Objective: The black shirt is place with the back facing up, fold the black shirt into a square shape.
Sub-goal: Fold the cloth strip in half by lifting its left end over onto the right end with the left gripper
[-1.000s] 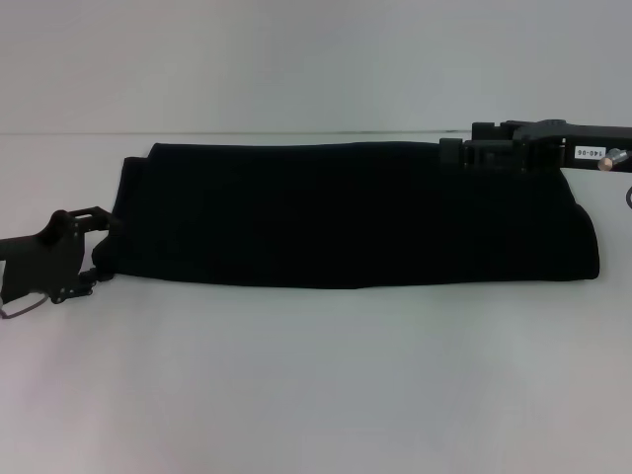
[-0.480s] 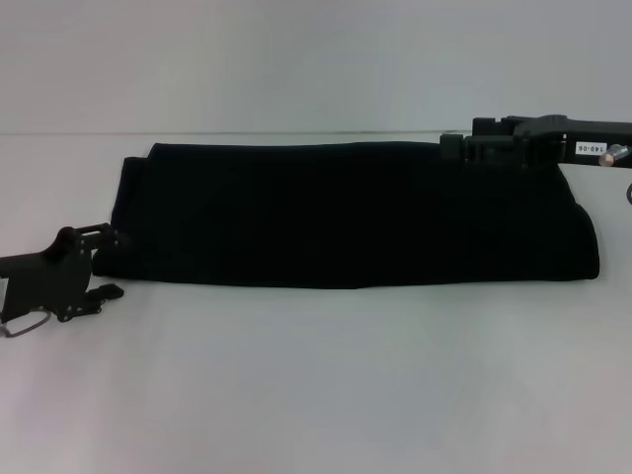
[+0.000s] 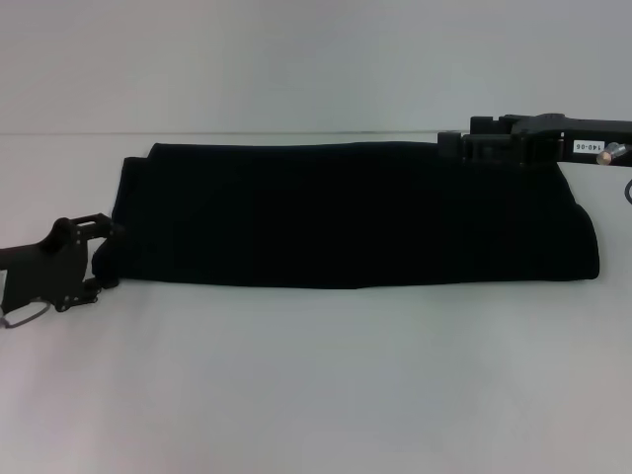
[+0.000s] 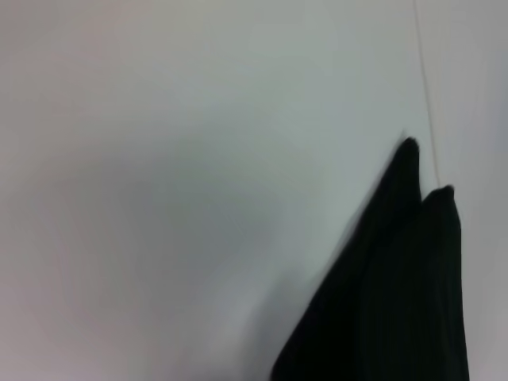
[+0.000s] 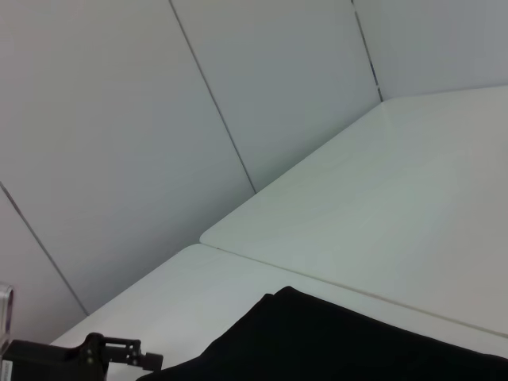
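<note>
The black shirt (image 3: pixel 355 212) lies on the white table (image 3: pixel 316 385) as a long band running across the robot's front, its sides already folded in; no lettering shows. The near long edge looks rounded, like a fold line. The left gripper (image 3: pixel 94 252) sits at the shirt's left end, near corner, touching or just beside the cloth; its fingers are parted, not closed on the hem. The right gripper (image 3: pixel 464 148) hovers at the far edge toward the shirt's right end; its fingers are also open. The left wrist view shows only two layered cloth tips. Judgement: lengthwise folds done; remaining step is folding the band end over end to reach a square.
</note>
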`<action>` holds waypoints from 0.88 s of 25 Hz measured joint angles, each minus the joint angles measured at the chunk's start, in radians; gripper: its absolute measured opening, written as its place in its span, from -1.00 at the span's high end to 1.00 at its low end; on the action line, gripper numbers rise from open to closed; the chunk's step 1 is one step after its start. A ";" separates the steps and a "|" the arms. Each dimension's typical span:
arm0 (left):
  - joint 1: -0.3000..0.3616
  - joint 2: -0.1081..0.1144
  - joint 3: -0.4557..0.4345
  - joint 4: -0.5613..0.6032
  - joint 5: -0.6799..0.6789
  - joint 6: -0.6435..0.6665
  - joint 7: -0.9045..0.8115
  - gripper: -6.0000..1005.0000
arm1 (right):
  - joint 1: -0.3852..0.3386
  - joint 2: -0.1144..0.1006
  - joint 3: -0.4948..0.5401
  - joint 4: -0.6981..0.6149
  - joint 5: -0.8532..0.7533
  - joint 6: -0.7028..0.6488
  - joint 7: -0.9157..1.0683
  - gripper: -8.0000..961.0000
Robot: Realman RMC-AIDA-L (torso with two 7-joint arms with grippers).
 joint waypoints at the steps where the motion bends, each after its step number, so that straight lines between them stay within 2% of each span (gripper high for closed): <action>1: -0.001 0.000 0.000 0.000 -0.001 -0.006 0.003 -0.44 | 0.000 0.000 0.000 0.000 0.000 0.000 0.001 -0.91; 22: -0.010 0.000 0.005 -0.013 0.000 -0.041 0.042 -0.44 | 0.001 0.000 0.000 0.000 0.000 0.000 0.005 -0.91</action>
